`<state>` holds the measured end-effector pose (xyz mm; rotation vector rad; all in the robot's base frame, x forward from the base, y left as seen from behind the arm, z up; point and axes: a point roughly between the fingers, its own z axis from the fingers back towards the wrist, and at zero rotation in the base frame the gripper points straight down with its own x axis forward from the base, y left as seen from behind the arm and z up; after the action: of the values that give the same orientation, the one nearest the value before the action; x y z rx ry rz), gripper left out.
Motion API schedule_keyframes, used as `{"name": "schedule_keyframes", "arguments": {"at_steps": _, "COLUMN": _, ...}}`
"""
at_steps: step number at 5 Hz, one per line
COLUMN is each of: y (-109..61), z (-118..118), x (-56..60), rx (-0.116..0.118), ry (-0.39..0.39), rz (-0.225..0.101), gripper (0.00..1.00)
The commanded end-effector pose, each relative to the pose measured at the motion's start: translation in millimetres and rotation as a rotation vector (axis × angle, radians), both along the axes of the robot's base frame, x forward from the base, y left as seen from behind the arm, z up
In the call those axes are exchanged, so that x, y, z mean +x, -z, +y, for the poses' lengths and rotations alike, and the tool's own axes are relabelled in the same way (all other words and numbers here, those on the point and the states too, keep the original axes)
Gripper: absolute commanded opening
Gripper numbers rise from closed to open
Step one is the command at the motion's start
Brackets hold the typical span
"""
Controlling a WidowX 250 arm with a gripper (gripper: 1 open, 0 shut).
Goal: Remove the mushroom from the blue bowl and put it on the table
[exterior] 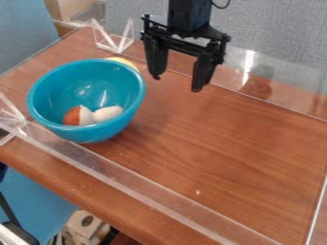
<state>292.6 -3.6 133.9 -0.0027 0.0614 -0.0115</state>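
The blue bowl (pixel 84 100) sits on the left part of the brown wood-grain table (pixel 217 144). Inside it, near the bottom, lies the mushroom (pixel 92 115), its reddish cap to the left and its cream stem to the right. My black gripper (pixel 179 80) hangs above the table to the right of the bowl and a little behind it. Its two fingers point down, spread wide apart, with nothing between them.
Low clear acrylic walls (pixel 141 182) edge the tabletop on all sides. A small yellowish thing (pixel 122 62) peeks out just behind the bowl's far rim. The wood surface stretches to the right and front of the bowl.
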Motion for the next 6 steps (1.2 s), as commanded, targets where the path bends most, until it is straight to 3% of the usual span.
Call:
{"name": "schedule_keyframes", "arguments": {"at_steps": 1, "y": 0.9, "z": 11, "x": 5.6, "rx": 0.005, "ry": -0.015, "rz": 0.002, "gripper": 1.0}}
{"name": "schedule_keyframes", "arguments": {"at_steps": 2, "y": 2.6, "z": 22, "x": 18.3, "rx": 0.01, "ry": -0.023, "rz": -0.01, "gripper": 1.0}}
{"name": "schedule_keyframes", "arguments": {"at_steps": 3, "y": 2.8, "z": 27, "x": 23.6, "rx": 0.013, "ry": -0.032, "rz": -0.013, "gripper": 1.0}}
{"name": "schedule_keyframes", "arguments": {"at_steps": 6, "y": 10.6, "z": 35, "x": 27.1, "rx": 0.018, "ry": -0.052, "rz": 0.009, "gripper": 1.0}}
